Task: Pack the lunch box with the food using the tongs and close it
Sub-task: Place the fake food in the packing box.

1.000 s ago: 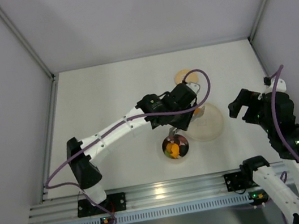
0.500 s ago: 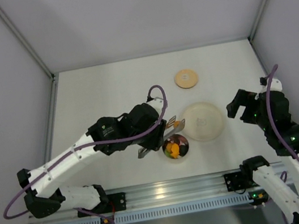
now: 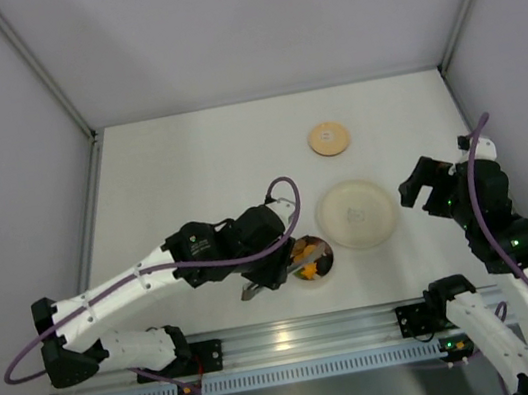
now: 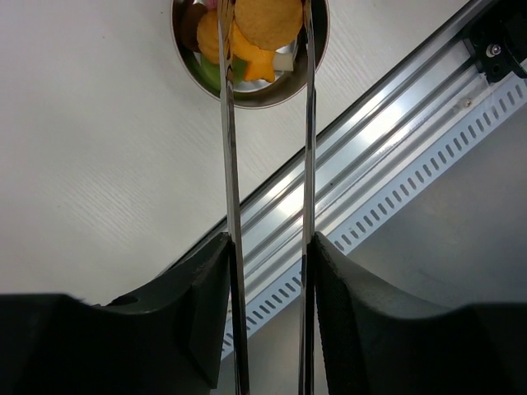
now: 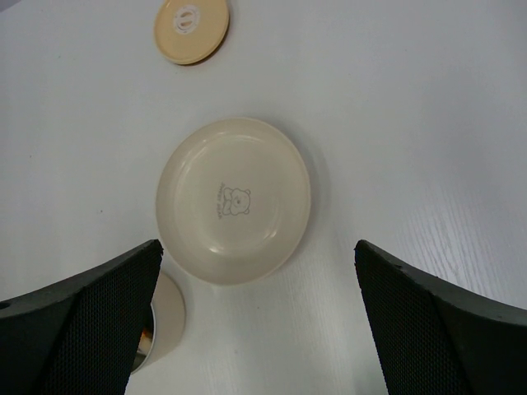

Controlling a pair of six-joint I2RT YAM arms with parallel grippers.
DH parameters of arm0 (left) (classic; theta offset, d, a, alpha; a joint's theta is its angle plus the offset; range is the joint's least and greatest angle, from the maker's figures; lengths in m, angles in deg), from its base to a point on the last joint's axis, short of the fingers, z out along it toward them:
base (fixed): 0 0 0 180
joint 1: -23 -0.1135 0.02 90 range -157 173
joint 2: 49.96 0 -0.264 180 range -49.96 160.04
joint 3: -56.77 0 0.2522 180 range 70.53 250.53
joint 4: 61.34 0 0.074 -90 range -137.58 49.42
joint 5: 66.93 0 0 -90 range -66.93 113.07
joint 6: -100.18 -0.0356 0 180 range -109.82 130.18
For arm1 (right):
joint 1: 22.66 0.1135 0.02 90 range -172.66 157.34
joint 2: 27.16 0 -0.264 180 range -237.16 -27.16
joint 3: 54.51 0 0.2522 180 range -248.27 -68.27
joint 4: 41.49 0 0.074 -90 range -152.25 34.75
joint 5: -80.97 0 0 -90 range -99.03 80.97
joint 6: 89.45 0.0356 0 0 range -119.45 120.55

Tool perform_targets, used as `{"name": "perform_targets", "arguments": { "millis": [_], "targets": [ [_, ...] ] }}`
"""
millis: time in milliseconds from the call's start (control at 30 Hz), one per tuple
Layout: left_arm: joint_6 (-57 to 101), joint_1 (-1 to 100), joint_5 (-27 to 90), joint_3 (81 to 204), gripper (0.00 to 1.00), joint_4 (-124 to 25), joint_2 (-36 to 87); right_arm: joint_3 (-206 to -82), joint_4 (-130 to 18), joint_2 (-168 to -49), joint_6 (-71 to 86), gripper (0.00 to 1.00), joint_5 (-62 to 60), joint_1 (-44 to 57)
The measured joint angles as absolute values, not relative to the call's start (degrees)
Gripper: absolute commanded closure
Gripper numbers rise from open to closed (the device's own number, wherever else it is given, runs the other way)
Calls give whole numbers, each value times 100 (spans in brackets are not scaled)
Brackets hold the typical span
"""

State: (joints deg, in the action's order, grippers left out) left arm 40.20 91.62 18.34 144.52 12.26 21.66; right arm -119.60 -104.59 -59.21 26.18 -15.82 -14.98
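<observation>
White tabletop (image 3: pixel 188 170); small round steel lunch box (image 3: pixel 312 258) near front rail (image 3: pixel 287 335). Just swung over from bare cream plate (image 5: pixel 300 177): slim silver tongs (image 4: pixel 230 164) pinched in left fingers (image 4: pixel 198 313), tan food piece (image 4: pixel 268 20) above box; right fingers (image 5: pixel 82 313) spread.

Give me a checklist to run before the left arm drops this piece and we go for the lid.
1. Tongs in the left tool: ok, both thin arms sit between its fingers.
2. Tips over the lunch box: ok, they end above its opening.
3. Round tan piece let go: cannot tell; it sits between the tips, above the food inside.
4. Plate emptied: ok, no food on it.
5. Lid reachable: ok, it lies flat on the table beyond the plate, nothing on it.
6. Right tool ready: ok, open, beside the plate, holding nothing.
</observation>
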Motion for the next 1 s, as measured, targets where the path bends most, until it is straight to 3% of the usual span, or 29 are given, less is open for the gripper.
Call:
{"name": "perform_targets", "arguments": {
  "millis": [233,667,1000],
  "targets": [
    [4033,9168,1882,14382,46,1105,2166,-11934,-10448,-5919,2620,1,-1579,-1498],
    [4079,9074,1310,14857,46,1088,2277,-11805,-10429,-5917,2626,1,-1531,-1498],
    [4011,6226,1071,15416,44,144,3381,-11766,-10409,-5954,2633,1,-1345,-1498]
  ]
}}
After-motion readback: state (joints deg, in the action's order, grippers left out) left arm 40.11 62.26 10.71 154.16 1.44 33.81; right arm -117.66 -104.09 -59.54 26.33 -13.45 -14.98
